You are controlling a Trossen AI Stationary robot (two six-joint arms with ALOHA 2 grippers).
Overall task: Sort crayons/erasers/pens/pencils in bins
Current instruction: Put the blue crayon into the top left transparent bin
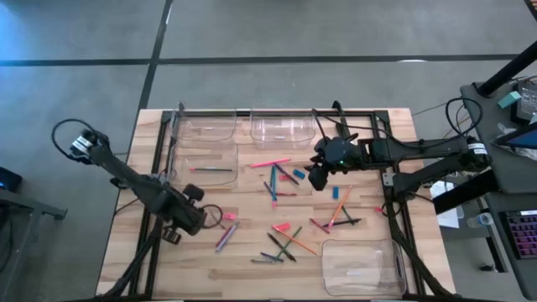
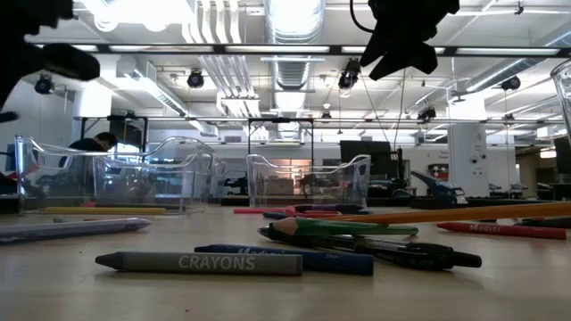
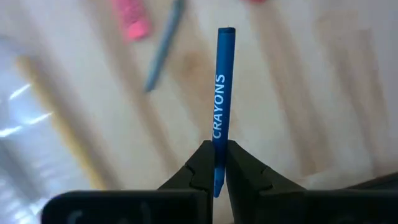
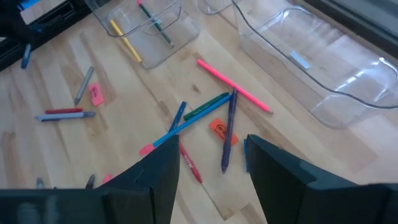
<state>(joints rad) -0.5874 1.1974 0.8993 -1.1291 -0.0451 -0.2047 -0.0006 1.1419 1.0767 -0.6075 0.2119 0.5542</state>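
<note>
blue crayon (image 3: 221, 93) marked "CRAYONS", grey crayon (image 2: 200, 262) likewise

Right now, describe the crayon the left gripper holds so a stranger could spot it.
Look at the table's left side, where the left gripper is shut on a blue crayon. It sticks straight out from between the fingers, with CRAYONS printed in white along it. Most other sticks lie loose on the wood.
</note>
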